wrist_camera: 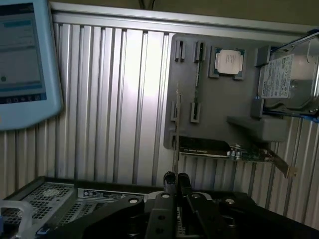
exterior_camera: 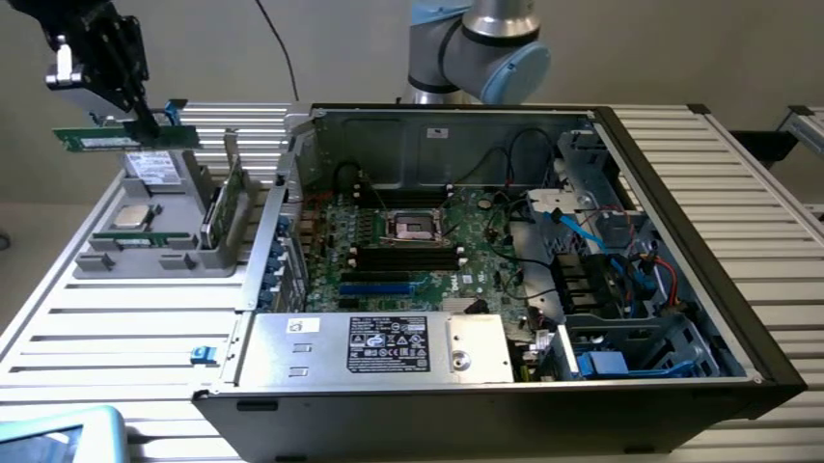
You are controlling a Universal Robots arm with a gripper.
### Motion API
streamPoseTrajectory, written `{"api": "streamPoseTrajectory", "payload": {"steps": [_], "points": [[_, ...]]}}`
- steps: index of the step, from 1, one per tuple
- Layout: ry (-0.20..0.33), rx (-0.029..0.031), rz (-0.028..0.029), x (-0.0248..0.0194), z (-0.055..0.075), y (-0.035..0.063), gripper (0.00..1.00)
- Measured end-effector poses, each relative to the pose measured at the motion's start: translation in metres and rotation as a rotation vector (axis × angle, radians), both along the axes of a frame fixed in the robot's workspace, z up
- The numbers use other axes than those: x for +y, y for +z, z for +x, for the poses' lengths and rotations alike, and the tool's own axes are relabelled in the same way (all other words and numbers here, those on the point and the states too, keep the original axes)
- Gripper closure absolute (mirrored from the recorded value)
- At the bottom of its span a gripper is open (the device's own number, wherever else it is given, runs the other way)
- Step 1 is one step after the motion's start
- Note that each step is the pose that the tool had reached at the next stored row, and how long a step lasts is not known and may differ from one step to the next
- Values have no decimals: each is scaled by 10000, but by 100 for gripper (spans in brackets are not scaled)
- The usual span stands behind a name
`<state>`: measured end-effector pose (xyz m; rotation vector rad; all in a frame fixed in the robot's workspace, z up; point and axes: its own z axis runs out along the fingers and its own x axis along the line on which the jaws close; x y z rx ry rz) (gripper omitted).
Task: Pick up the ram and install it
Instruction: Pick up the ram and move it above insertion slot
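You have the ram (exterior_camera: 114,138) clamped in the jaws by its upper long edge. It hangs level with its contact edge pointing down, which is the way it has to meet a slot. It is high at the far end of the exterior view's left, in the air above the grey parts holder (exterior_camera: 142,262) and touching nothing else. In the wrist view, the thin line running away from the fingertips (wrist_camera: 170,178) looks like the same stick seen edge-on, though it is too slim there to be sure.

The holder rests on the slatted desk (exterior_camera: 77,338) just left of the open computer case (exterior_camera: 696,241), so parts stay within short reach. The processor chip (exterior_camera: 133,214) lies flat in its pocket, and a card (exterior_camera: 227,207) stands on edge at the holder's right side.

The case lies on its side with the panel off, so the motherboard (exterior_camera: 386,285) faces up (handy for a straight push down). Its black memory slots (exterior_camera: 405,257) sit near the middle, just nearer than the processor socket (exterior_camera: 415,227) and well apart from the ram. I judge the pickup done and the seating not yet.
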<state>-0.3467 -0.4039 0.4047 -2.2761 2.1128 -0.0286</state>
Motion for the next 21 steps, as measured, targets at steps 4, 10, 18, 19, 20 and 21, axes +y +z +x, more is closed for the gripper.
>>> {"api": "streamPoseTrajectory", "payload": {"steps": [4, 10, 18, 19, 20, 21], "points": [[4, 10, 0, -8, 152, 109, 86], [10, 29, 1, -15, 412, 186, 86], [12, 32, 0, -16, 775, 196, 86], [11, 31, 1, -16, 824, 196, 86], [11, 31, 0, -16, 867, 196, 86], [11, 31, 1, -16, 914, 196, 86]]}}
